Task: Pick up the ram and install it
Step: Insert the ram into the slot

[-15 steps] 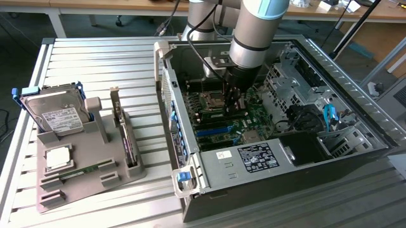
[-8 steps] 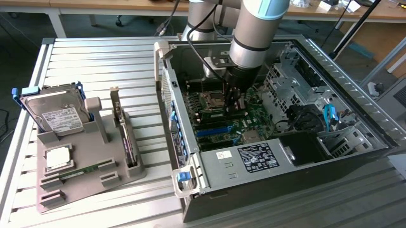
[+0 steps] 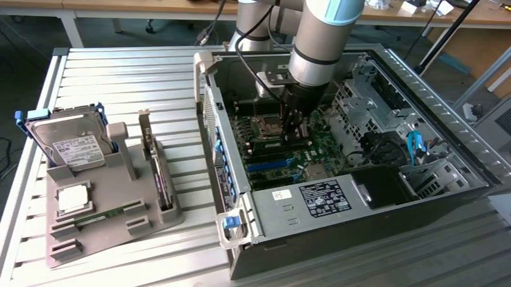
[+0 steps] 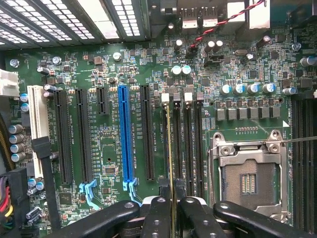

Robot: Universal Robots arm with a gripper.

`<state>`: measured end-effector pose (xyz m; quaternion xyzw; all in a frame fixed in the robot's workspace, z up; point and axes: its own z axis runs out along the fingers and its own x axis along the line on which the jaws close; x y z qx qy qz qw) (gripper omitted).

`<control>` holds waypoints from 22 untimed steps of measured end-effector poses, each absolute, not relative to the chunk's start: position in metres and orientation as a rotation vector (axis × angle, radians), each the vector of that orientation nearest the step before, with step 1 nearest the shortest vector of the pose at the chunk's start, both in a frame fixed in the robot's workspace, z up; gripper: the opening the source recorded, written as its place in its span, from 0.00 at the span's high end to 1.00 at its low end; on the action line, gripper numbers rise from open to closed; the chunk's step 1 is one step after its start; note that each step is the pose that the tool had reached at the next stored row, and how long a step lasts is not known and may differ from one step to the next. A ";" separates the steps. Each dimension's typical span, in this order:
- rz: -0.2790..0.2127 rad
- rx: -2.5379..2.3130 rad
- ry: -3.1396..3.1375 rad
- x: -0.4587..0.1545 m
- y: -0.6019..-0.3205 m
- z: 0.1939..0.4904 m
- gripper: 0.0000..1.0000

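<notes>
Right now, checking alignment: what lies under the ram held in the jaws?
Black memory slots beside the empty processor socket; the ram, edge-on, hides the strip directly beneath it.

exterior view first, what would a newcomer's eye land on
The grey arm reaches into the open PC case at the exterior view's right. In the wrist view its jaws grip the ram edge-on over the memory slots, between the blue slot and the empty socket. A hard drive stands at the exterior view's left.

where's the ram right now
In the wrist view the ram is gripped edge-on in the fingers inside the case, along the memory slots between the blue slot and processor socket.
</notes>
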<state>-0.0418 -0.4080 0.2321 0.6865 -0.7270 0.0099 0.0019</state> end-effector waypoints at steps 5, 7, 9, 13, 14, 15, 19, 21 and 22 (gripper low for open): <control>0.031 2.154 -2.281 -0.042 -0.408 0.232 0.86; 0.031 2.154 -2.281 -0.042 -0.408 0.232 0.86; 0.030 2.154 -2.282 -0.042 -0.408 0.232 0.86; 0.025 2.157 -2.284 -0.042 -0.408 0.231 0.86; 0.024 2.157 -2.284 -0.042 -0.408 0.231 0.86; 0.024 2.157 -2.284 -0.042 -0.408 0.231 0.86; 0.024 2.157 -2.284 -0.041 -0.408 0.231 0.86; 0.024 2.157 -2.284 -0.041 -0.408 0.231 0.86; 0.024 2.157 -2.284 -0.041 -0.408 0.231 0.86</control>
